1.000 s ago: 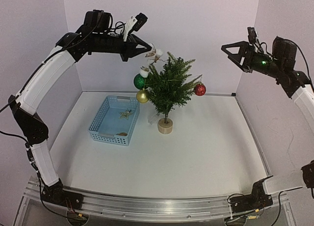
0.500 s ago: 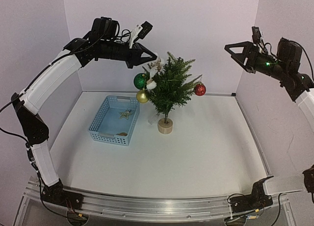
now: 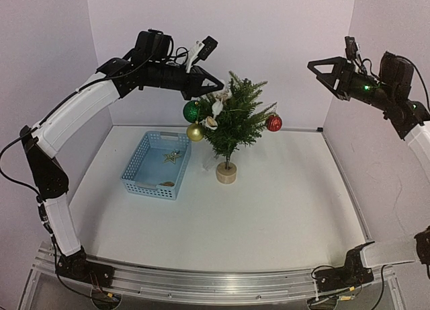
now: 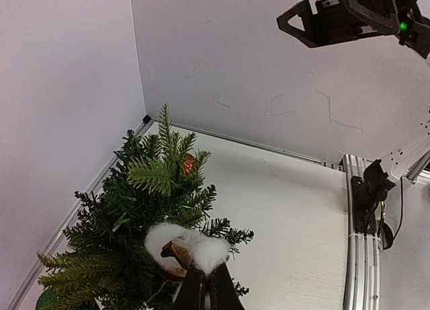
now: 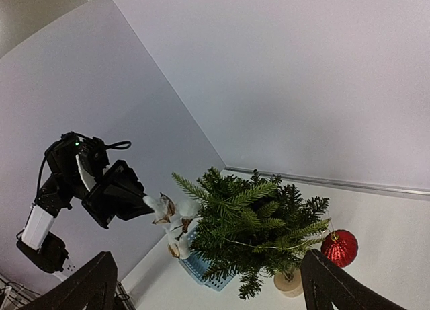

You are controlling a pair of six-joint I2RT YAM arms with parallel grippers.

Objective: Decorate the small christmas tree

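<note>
Toward the far edge of the table, about midway along it, the small christmas tree stands upright on its wooden disc. The left gripper hangs at the tree's upper left side, jaws closed on a white cotton ornament (fluffy tufts, brown stem) that lies against the branches. The right gripper hovers high over the table's right edge, jaws spread wide and empty. A green bauble, gold bauble and red bauble hang on the tree. A blue basket sits just left of it, with a gold star inside.
</note>
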